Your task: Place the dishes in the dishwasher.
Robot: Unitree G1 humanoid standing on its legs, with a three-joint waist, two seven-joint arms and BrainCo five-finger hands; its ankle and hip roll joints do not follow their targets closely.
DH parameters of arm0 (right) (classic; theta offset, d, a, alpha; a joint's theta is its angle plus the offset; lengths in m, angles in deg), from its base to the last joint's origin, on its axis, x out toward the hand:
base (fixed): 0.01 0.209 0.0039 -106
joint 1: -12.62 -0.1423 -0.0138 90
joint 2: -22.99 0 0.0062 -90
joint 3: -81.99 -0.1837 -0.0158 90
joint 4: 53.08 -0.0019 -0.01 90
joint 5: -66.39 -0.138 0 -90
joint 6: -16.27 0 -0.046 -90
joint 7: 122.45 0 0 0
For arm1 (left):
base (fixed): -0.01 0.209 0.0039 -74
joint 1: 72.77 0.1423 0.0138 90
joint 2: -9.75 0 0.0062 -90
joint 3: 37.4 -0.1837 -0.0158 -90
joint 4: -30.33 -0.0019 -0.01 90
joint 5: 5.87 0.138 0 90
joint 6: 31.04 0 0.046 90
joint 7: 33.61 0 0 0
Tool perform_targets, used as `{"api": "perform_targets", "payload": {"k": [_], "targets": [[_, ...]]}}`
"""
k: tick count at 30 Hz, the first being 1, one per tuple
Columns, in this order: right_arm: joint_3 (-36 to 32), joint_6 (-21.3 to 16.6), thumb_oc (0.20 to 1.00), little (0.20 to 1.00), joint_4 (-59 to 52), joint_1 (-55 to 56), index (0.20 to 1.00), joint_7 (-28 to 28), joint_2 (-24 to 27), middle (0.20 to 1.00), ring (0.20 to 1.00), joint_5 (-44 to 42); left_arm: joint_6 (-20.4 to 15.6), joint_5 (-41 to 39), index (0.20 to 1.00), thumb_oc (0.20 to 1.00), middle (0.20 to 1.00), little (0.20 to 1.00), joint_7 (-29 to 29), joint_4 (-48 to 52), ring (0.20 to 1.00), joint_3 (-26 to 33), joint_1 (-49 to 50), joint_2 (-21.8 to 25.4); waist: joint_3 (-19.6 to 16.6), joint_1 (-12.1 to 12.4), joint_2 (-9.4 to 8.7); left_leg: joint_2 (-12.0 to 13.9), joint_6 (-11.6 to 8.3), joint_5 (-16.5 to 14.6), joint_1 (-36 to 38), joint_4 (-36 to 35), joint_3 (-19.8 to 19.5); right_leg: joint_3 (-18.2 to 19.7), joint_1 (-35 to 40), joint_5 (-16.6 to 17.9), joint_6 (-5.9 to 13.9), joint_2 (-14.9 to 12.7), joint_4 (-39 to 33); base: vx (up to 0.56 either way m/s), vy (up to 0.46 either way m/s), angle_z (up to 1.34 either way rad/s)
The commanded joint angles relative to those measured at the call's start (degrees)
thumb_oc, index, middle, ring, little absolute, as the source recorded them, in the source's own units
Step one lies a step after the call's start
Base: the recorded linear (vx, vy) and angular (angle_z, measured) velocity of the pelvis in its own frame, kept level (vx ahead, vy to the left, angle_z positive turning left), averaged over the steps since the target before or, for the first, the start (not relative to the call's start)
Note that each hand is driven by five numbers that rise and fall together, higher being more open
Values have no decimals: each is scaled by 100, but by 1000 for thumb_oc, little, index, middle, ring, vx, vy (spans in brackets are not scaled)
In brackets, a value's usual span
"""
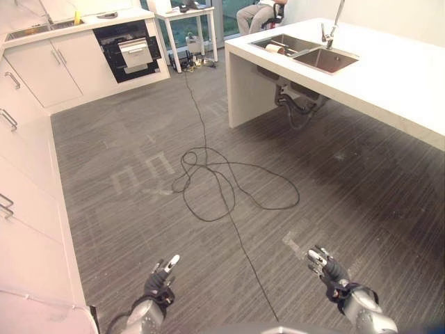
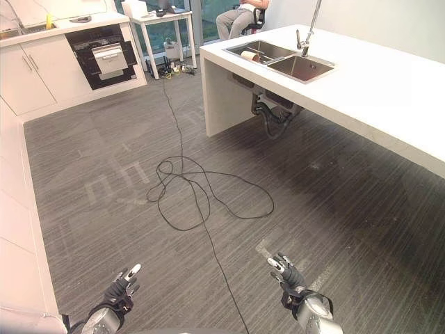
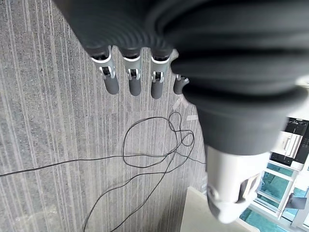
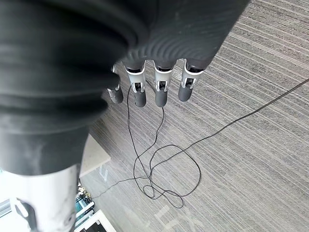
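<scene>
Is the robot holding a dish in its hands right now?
No. The left hand and the right hand are both empty, fingers straight, hanging over the grey floor.

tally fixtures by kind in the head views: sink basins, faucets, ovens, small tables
Sink basins: 3, and
Faucets: 2
Ovens: 1
Small tables: 1
Total: 7

- You're in a kitchen: white island (image 1: pixel 389 69) with a double sink (image 1: pixel 306 52) at 1 o'clock.
- White cabinets (image 1: pixel 49 69) and a built-in dishwasher (image 1: pixel 128 50) at 11 o'clock.
</scene>
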Motion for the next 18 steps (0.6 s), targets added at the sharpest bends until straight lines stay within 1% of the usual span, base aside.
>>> {"api": "perform_targets", "payload": {"k": [1, 5, 7, 9, 10, 12, 15, 18], "targets": [[63, -152, 1000, 1000, -227, -168, 1000, 7, 26, 1000, 1000, -2, -339, -151, 1000, 1000, 1000, 1000, -2, -190, 1000, 163, -295, 104, -192, 39, -61, 365, -358, 83, -97, 4, 70, 165, 9, 179, 538, -557, -1, 0, 0, 0], [-17, -154, 1000, 1000, -925, -97, 1000, -58, -54, 1000, 1000, -164, -416, -240, 1000, 1000, 1000, 1000, -37, 147, 1000, 219, -242, 83, -178, -5, -61, 335, -326, 92, -113, 4, 112, 153, 8, 184, 529, -539, -1, -20, -57, 1], [-35, -251, 1000, 1000, -1085, -85, 1000, -42, -103, 1000, 1000, -122, -480, -340, 1000, 1000, 1000, 1000, 5, 237, 1000, 218, -262, 64, -160, -42, -56, 350, -329, 99, -108, 4, 156, 160, 2, 192, 524, -524, -1, -19, -89, 3], [-21, -240, 1000, 1000, -1411, -81, 1000, -83, -148, 1000, 1000, -70, -523, -373, 1000, 1000, 1000, 1000, 70, 396, 1000, 211, -316, 14, -166, -81, -68, 370, -333, 102, -92, 4, 201, 161, 8, 183, 514, -502, -1, 5, -114, 3], [-20, -276, 1000, 1000, -1568, -69, 1000, -85, -158, 1000, 1000, -6, -554, -357, 1000, 1000, 1000, 1000, 94, 514, 1000, 193, -323, -11, -172, -100, -70, 383, -339, 110, -94, 4, 214, 173, 10, 174, 503, -480, -1, 25, -155, 0], [47, -335, 1000, 1000, -1857, -21, 1000, -73, -91, 1000, 1000, 520, -538, -384, 1000, 1000, 1000, 1000, 195, 815, 1000, 144, -326, -28, -188, -141, -76, 418, -369, 142, -104, 4, 219, 205, 3, 169, 485, -433, -1, 31, -191, 1], [53, -231, 1000, 1000, -2392, -14, 1000, -133, 211, 1000, 1000, 886, -476, -420, 1000, 1000, 1000, 1000, 337, 1444, 1000, 124, -320, 46, -130, -193, -85, 559, -452, 237, -108, 4, 259, 216, -1, 153, 426, -342, -1, 30, -202, 2], [-12, -238, 1000, 1000, -2770, -25, 1000, -93, 302, 1000, 1000, 810, -537, -438, 1000, 1000, 1000, 1000, 394, 1913, 1000, 91, -354, 92, -10, -213, -102, 724, -551, 388, -103, 4, 242, 243, 10, 152, 324, -233, -1, 35, -211, 2]]}}
